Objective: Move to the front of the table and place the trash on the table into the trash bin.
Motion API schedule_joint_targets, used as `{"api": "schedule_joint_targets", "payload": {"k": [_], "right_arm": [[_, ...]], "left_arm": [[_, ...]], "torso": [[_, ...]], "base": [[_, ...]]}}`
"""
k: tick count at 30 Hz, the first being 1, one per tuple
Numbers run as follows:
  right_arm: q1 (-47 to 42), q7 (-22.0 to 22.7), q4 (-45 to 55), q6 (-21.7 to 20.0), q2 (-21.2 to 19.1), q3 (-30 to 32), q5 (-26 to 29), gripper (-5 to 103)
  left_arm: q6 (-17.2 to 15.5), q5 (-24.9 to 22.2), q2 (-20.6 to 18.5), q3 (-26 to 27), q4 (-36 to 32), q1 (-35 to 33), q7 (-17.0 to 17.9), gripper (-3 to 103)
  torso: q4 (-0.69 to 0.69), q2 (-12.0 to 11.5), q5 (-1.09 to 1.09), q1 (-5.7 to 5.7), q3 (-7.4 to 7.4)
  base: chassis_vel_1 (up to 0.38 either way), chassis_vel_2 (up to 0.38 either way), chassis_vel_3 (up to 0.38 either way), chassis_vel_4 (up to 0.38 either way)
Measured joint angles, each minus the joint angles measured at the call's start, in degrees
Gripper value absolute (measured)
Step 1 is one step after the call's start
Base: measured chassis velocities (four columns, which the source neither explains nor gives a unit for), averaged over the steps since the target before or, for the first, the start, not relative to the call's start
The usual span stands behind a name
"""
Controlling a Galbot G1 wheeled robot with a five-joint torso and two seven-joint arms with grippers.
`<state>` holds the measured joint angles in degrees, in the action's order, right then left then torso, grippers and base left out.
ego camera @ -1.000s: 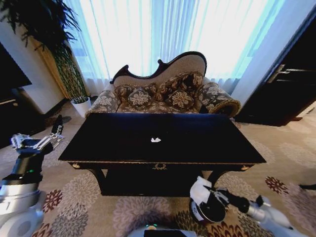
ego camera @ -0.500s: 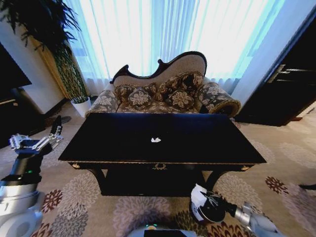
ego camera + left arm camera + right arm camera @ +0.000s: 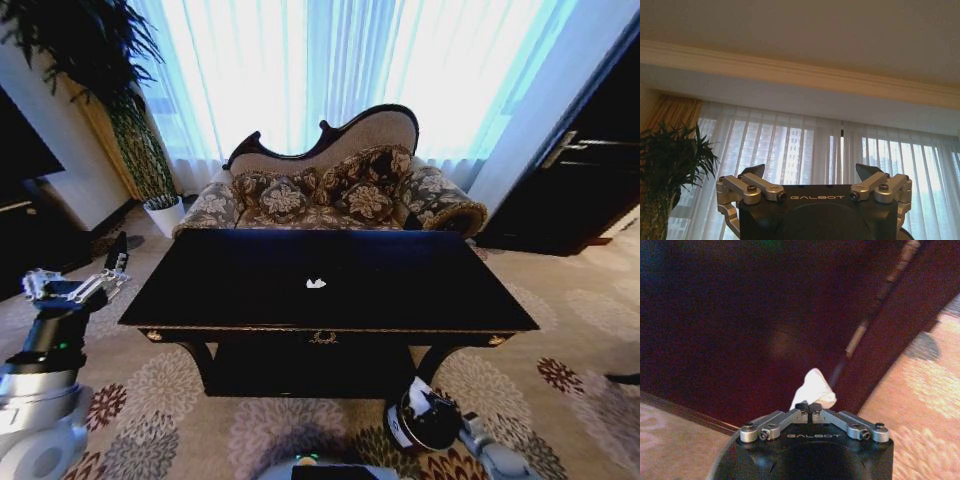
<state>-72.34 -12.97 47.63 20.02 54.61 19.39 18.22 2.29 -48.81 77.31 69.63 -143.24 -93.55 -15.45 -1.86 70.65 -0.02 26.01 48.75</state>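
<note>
Right gripper (image 3: 809, 409), jaws closed on a white paper lump (image 3: 814, 388), hangs over the trash bin (image 3: 420, 425). Left gripper (image 3: 812, 179) is raised left of the table (image 3: 400, 300), jaws wide open, empty.

Strong backlight came through the sheer curtains (image 3: 330, 70), blown out with a blue cast, leaving the glossy table (image 3: 330, 275) top near black. Head view showed wide-angle bending at the edges. Right wrist view was dim, reddish and motion-blurred around the white paper (image 3: 813, 388); left wrist view stayed sharp.
</note>
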Motion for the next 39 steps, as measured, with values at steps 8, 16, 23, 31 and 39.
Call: {"api": "schedule_joint_targets", "payload": {"k": [8, 16, 23, 31, 39], "right_arm": [[1.0, 0.9, -2.1, -2.4, 0.4, 0.3, -0.6, 0], [1.6, 1.7, -3.5, -3.5, 0.2, 0.5, -2.3, 0], [1.2, 1.7, -3.3, -4.4, 0.2, 0.5, -2.8, 13], [0.8, 0.7, -2.9, -4.3, 0.2, 0.7, -3.6, 40], [-0.4, -1.6, -1.9, -2.8, -0.2, 1.4, -4.9, 73]], "left_arm": [[0.1, 0.0, 0.1, -0.2, 0.0, 0.1, -0.1, 100], [0.2, 0.0, -0.2, -0.2, 0.0, 0.3, -0.2, 100], [0.2, 0.0, -0.3, -0.4, 0.0, 0.6, -0.2, 100], [0.2, 0.1, -0.5, -0.4, 0.0, 0.6, -0.2, 100], [0.4, 0.1, -0.4, -0.3, 0.0, 0.4, -0.3, 100]], "torso": [[0.01, 0.0, 0.01, -0.01, 0.00], [0.01, 0.0, 0.00, 0.00, 0.00], [0.00, 0.0, 0.01, 0.00, 0.00], [0.00, 0.0, 0.01, 0.00, 0.00], [0.00, 0.0, 0.01, 0.00, 0.00]], "base": [[0.000, 0.000, 0.000, 0.000], [0.000, 0.000, 0.000, 0.000], [0.000, 0.000, 0.000, 0.000], [0.000, 0.000, 0.000, 0.000], [0.000, 0.000, 0.000, 0.000]]}}
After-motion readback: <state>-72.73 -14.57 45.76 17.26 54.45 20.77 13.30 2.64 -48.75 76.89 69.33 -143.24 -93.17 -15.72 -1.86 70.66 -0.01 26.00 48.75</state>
